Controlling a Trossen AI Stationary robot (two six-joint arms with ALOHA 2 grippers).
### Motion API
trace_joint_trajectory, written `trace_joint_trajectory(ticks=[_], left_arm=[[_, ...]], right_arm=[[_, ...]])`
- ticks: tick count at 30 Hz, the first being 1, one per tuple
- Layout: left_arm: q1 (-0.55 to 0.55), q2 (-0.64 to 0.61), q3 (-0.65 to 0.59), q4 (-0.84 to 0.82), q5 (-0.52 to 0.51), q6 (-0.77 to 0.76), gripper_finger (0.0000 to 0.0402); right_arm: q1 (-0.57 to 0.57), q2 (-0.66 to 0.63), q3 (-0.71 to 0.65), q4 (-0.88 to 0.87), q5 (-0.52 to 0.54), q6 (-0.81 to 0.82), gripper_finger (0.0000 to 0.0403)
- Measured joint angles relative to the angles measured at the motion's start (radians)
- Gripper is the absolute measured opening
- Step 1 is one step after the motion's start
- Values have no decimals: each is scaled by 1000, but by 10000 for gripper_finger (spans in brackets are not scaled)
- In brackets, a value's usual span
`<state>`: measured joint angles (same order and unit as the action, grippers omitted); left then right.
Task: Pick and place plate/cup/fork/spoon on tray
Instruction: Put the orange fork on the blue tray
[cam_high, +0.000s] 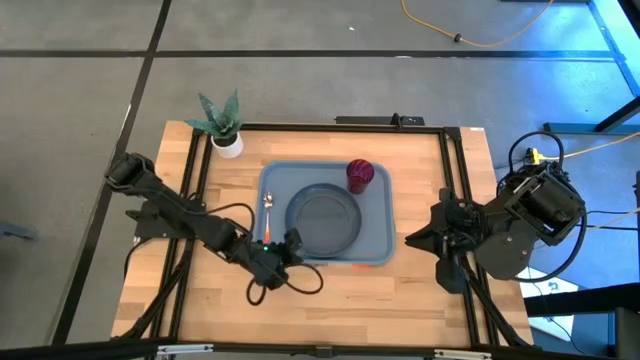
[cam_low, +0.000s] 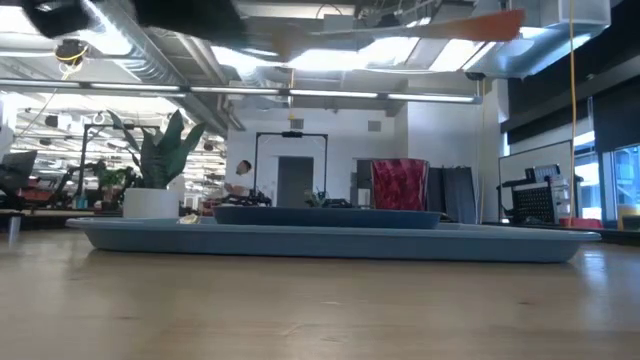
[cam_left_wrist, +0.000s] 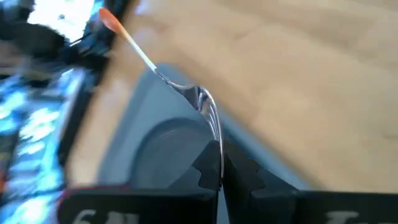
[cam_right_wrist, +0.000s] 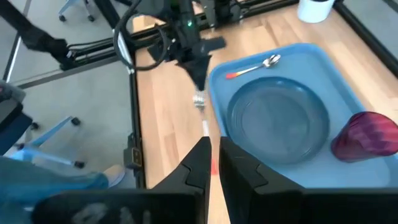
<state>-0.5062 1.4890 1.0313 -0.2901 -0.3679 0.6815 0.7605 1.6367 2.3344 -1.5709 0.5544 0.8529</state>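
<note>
Fork (cam_left_wrist: 186, 93): pinched at its tines by the left pincer (cam_left_wrist: 219, 167); orange handle points away from the pincer, over the front edge of the tray; in the right wrist view the fork (cam_right_wrist: 200, 106) hangs just outside the tray's rim.
Left pincer (cam_high: 290, 245): fingers pressed together on the fork's tines, at the front left corner of the tray.
Tray (cam_high: 275, 178): light blue-grey rectangle lying flat at the middle of the tabletop (cam_high: 400, 290).
Plate (cam_high: 325, 220): round, grey-blue, resting inside the tray, filling most of its middle.
Cup (cam_high: 360, 175): dark red, ribbed, upright in the tray's far right corner, just beside the plate's rim.
Spoon (cam_high: 268, 212): lying in the tray along its left side, between plate and tray edge, bowl toward the far side.
Right pincer (cam_right_wrist: 213, 163): fingers close together with a narrow gap, holding nothing; waits at the right edge of the tabletop, well apart from the tray.
Plant pot (cam_high: 228, 145): white, with a green plant, standing on the tabletop beyond the tray's far left corner.
Background, low view: a person (cam_low: 238, 178) far off in the room behind the tray.
</note>
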Motion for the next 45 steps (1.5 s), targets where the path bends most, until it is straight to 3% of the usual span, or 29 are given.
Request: trace_joint_trajectory(ticks=[2, 7, 14, 20, 26, 32, 45], left_arm=[[5, -1, 0, -28, 56, -15, 0], [1, -1, 0, -93, 78, -101, 0], [-5, 0, 0, -176, 169, -81, 0], [17, 0, 0, -208, 418, -237, 0], [50, 0, 0, -241, 660, -291, 0], [113, 0, 0, -248, 878, -469, 0], [277, -109, 0, -400, 1132, -762, 0]], right_arm=[[0, 0, 0, 0, 11, 5, 35], [0, 0, 0, 0, 29, 7, 35], [0, 0, 0, 0, 86, 9, 35], [-3, 4, 0, 0, 92, 56, 35], [-3, 29, 0, 0, 81, 62, 35], [-4, 85, 0, 0, 72, 92, 35], [-63, 192, -1, 0, 72, 107, 35]])
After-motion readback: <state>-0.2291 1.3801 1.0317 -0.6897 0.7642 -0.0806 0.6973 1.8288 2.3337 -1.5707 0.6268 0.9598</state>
